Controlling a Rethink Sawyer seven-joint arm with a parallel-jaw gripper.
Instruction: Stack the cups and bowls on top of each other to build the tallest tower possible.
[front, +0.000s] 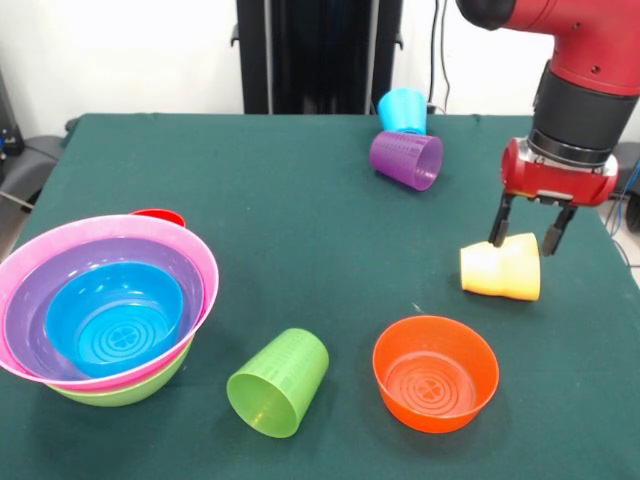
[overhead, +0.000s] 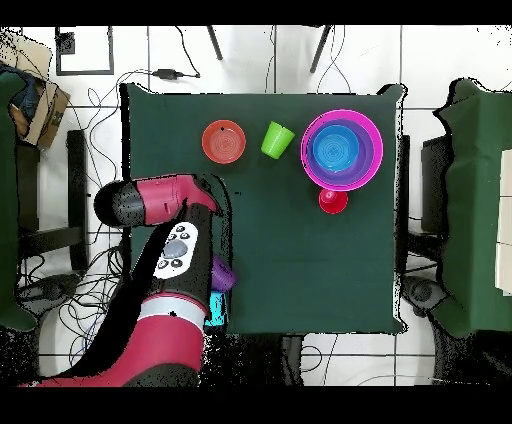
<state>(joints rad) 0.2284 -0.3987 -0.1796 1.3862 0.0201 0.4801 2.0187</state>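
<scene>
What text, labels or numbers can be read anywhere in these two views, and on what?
None legible.
Cups and bowls: only moulded ribbing and rings, e.g. the orange bowl and the lime green cup; no print.
Arm: a button pad shows in the overhead view; any markings on it are too small to read.
Gripper: no label visible.
Cardboard box at the overhead view's edge: no readable print.
</scene>
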